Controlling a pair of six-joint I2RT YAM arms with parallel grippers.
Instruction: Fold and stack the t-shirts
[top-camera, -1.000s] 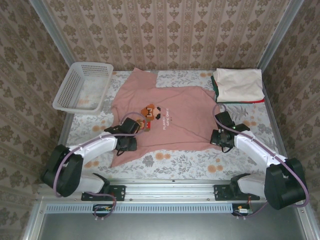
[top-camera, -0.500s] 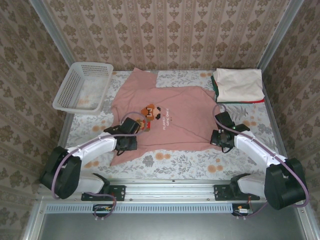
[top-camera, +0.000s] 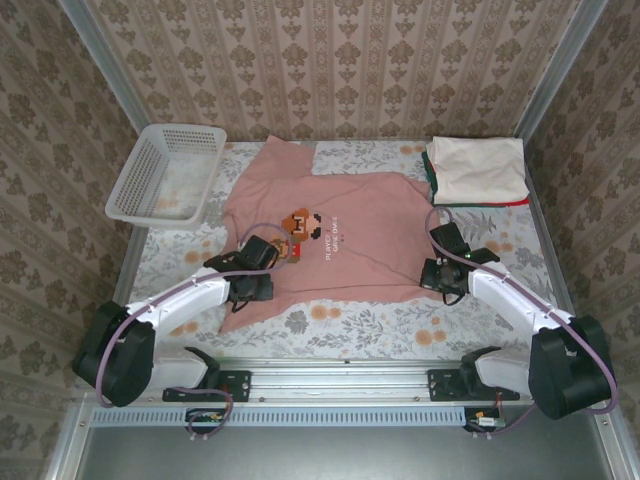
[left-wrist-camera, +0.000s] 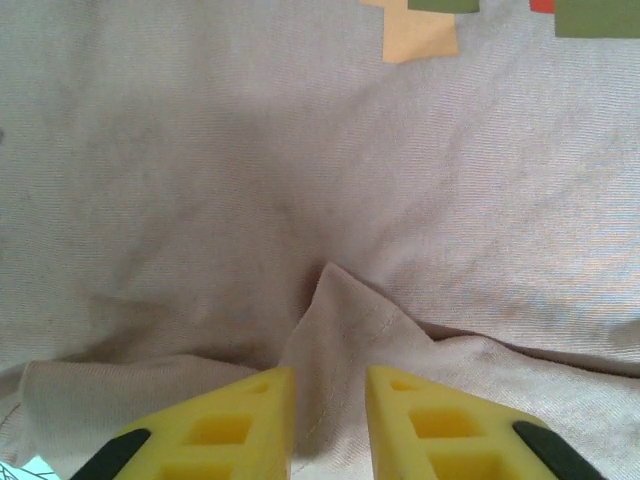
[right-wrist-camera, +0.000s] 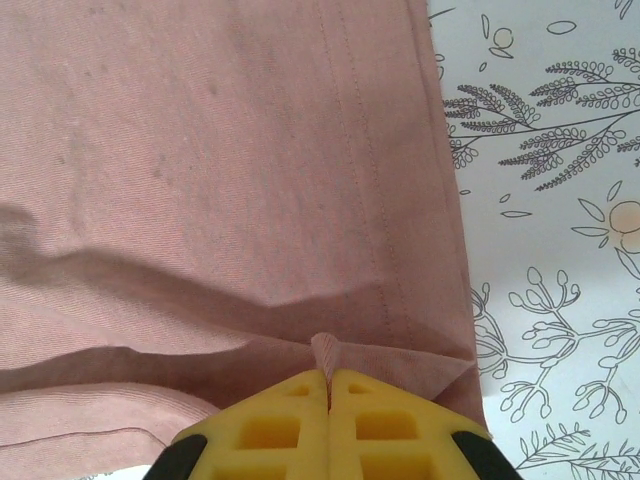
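A dusty-pink t-shirt (top-camera: 345, 245) lies spread face up mid-table, its pixel-character print (top-camera: 300, 225) showing. My left gripper (top-camera: 262, 280) rests on its lower left part. In the left wrist view its yellow fingers (left-wrist-camera: 235, 425) stand slightly apart, so the left gripper (left-wrist-camera: 330, 400) is open, with a raised ridge of pink cloth (left-wrist-camera: 345, 320) between them. My right gripper (top-camera: 432, 274) sits at the shirt's right hem; the right gripper (right-wrist-camera: 328, 378) is shut on a small pinch of pink fabric (right-wrist-camera: 326, 350). Folded t-shirts (top-camera: 478, 170), cream on top with green and red edges, are stacked at the back right.
A white lattice basket (top-camera: 165, 172) stands at the back left. The floral tablecloth (top-camera: 500, 245) shows to the right of the pink shirt and along the front edge. Patterned walls close in three sides.
The left arm's elbow and shoulder links have shifted a little to the left, while its gripper stays on the shirt's lower left. The right arm has not moved.
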